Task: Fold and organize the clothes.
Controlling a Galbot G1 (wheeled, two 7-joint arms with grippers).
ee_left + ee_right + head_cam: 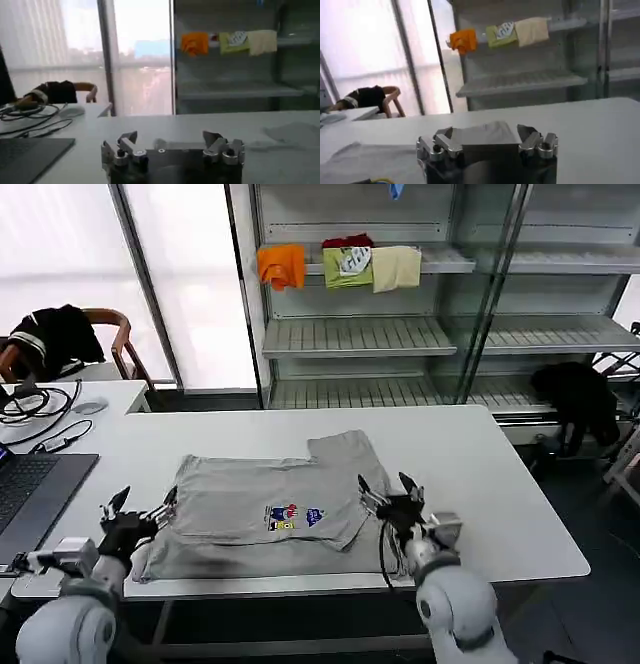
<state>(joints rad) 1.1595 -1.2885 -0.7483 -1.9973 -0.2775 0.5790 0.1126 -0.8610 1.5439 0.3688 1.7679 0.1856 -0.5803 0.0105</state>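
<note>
The light grey shirt (270, 509) lies partly folded on the white table (480, 474), its small multicoloured print (292, 517) facing up and one sleeve (342, 448) reaching toward the far side. My left gripper (143, 507) hovers open at the shirt's left edge, well above the table. At the shirt's right edge my right gripper (388, 488) is open too, nothing between its fingers. In the right wrist view the grey shirt (485, 133) lies just beyond the open right gripper (485, 136). The left wrist view shows the open left gripper (170, 140) over bare table.
A laptop (30, 489) and cables (35, 404) sit on the table's left end. Behind stands a metal shelf rack (360, 334) holding orange (281, 266), green (347, 267) and cream (396, 268) folded garments. A chair with a black garment (55, 339) is at far left.
</note>
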